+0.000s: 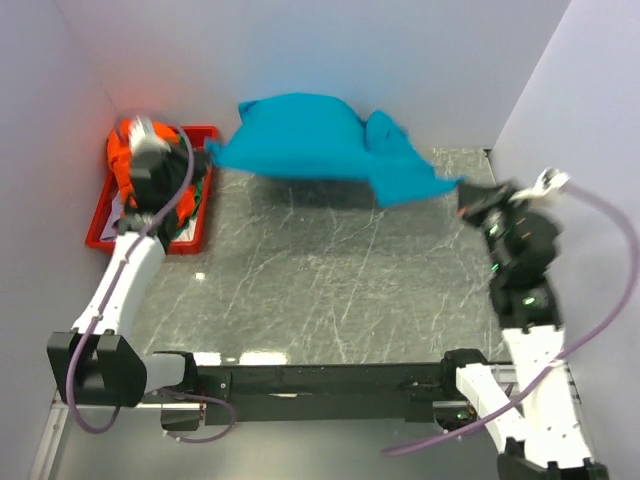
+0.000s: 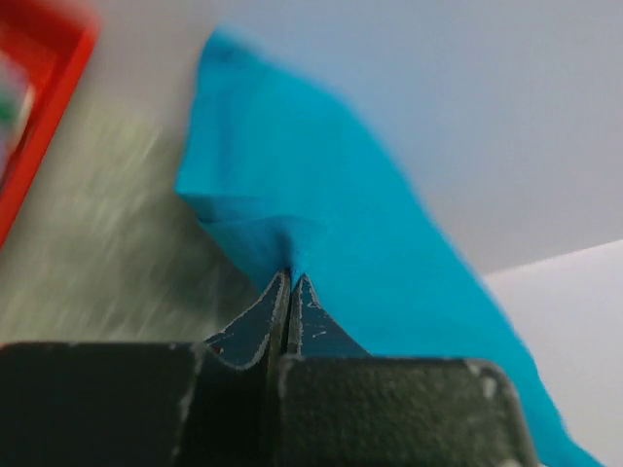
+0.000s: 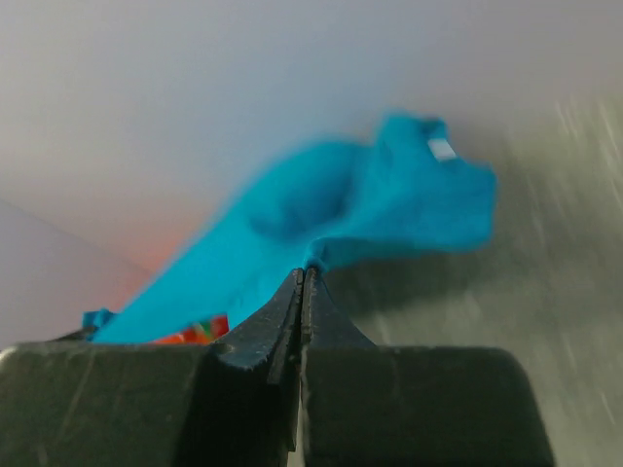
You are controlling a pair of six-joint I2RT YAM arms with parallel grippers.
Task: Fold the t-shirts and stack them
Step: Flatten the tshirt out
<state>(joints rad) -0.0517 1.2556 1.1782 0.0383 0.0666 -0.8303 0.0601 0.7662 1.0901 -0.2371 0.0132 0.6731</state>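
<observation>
Left gripper and right gripper clamped the teal shirt, stretched at twelve o'clock (no fold yet); orange shirt lay at ten.

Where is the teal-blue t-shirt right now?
In the top view the teal-blue t-shirt is stretched across the far side of the table, pinched by the left gripper near the red tray and the right gripper at the right.
</observation>
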